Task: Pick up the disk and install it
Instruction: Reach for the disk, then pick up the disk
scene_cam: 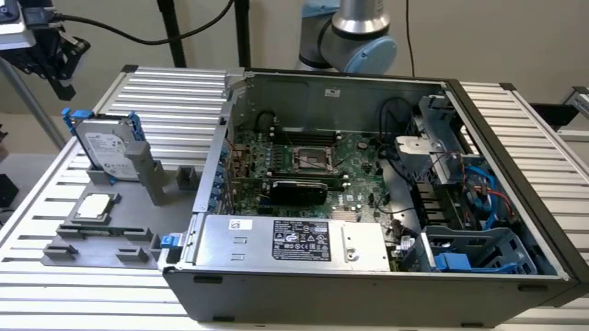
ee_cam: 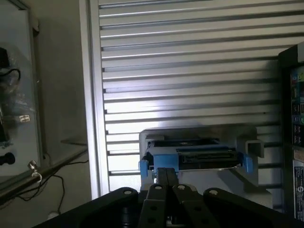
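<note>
**Gripper hangs over the disk standing in its holder**

The gripper (ee_cam: 166, 171) is up in the air above the far corner of the bench (scene_cam: 170, 93), on the exterior view's left. It carries nothing. In the wrist view its 2 fingers (ee_cam: 162, 176) lie pressed together with no gap between them.

The disk (scene_cam: 103, 148) is below the gripper and well apart from it. It stands upright on one edge in a slot of the grey fixture plate (scene_cam: 129, 224), near the bench edge on the exterior view's left. Its white label faces outward and its blue bracket (scene_cam: 134, 127) frames both sides. The wrist view looks down on its top edge, with the fingertips lined up near one end of the bracket.

A small square CPU chip (scene_cam: 95, 207) lies flat on the same plate, nearer the front edge of the bench.

The open computer case (scene_cam: 368, 303) takes up the middle of the bench, just beside the plate. Inside it I can see the green motherboard (scene_cam: 304, 162), a silver power supply (scene_cam: 294, 241) along the front wall, and a blue caddy (scene_cam: 456, 262) in the bay at the front corner, on the exterior view's right
</note>
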